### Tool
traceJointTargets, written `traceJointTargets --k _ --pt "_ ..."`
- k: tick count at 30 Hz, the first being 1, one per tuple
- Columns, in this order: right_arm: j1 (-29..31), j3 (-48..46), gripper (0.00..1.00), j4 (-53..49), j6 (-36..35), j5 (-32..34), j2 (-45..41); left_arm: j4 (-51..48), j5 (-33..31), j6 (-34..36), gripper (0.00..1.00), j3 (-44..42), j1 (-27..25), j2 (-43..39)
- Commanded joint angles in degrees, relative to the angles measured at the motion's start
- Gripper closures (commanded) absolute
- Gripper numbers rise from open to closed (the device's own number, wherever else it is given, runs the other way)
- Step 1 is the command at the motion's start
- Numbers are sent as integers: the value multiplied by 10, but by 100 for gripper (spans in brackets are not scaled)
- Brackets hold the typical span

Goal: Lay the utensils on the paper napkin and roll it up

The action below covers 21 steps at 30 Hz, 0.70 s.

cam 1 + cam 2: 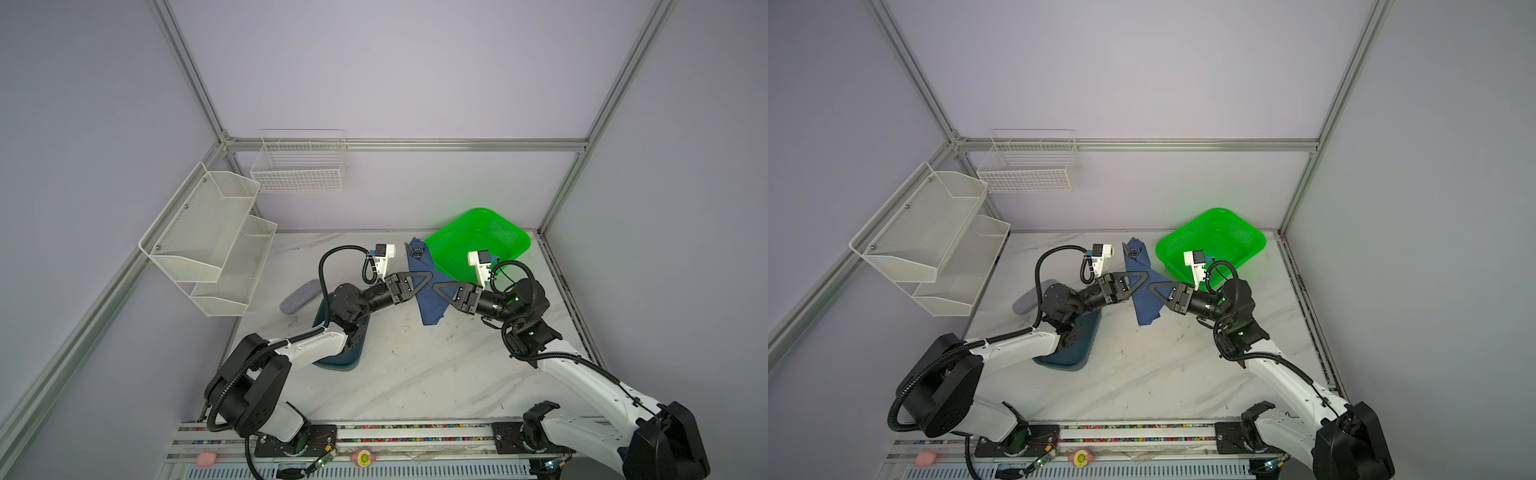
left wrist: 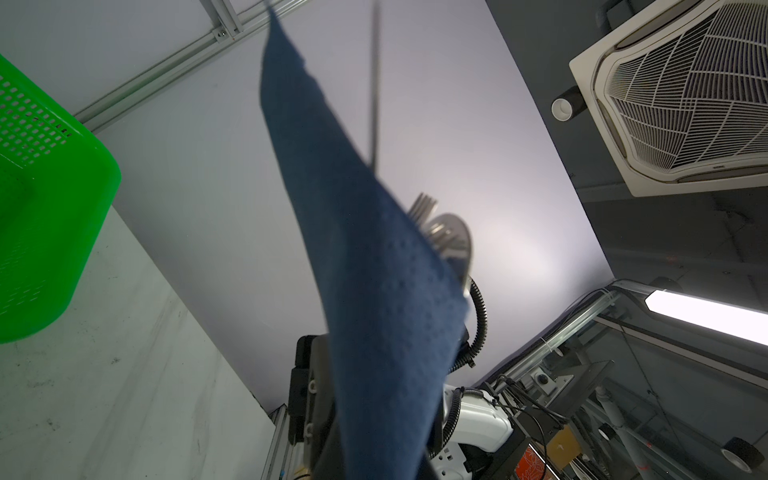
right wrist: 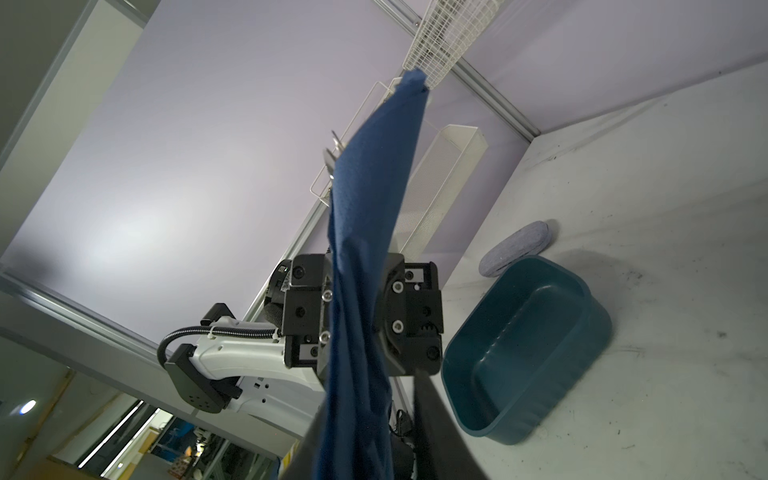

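Item: paper napkin point(image 1: 430, 309), one, navy, wrapped loosely round the utensils point(image 1: 415, 250).
Utensils counted: three, namely fork point(image 2: 424, 205), spoon point(image 2: 455, 237) and knife point(image 2: 375, 83).
Location: between both claws. The long axis lies crosswise to them, utensil heads jut out beyond them, and a loose tail hangs on the nearer side.
State of left claw point(image 1: 428, 276): clenched on the napkin's middle.
State of right claw point(image 1: 436, 286): touching the opposite flank; opening to let go.
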Motion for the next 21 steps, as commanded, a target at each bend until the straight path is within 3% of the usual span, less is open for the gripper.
traceJointTargets --k 1,7,13,16,18,21 --pt "-11 19 60 -70 -24 40 -28 48 -14 11 94 26 0 -13" --pt "-20 77 51 -250 -94 127 -76 -9 -28 44 95 17 2 -34" --pt "-20 139 45 -380 -117 213 -101 -29 -48 57 95 5 6 -42" --pt "-20 171 45 -417 -131 227 -114 -35 -49 61 96 4 7 -42" --pt "-20 194 50 -438 -142 226 -119 -36 -50 61 96 4 7 -42" --pt "-20 224 60 -443 -166 158 -112 -41 -53 64 96 3 8 -42"
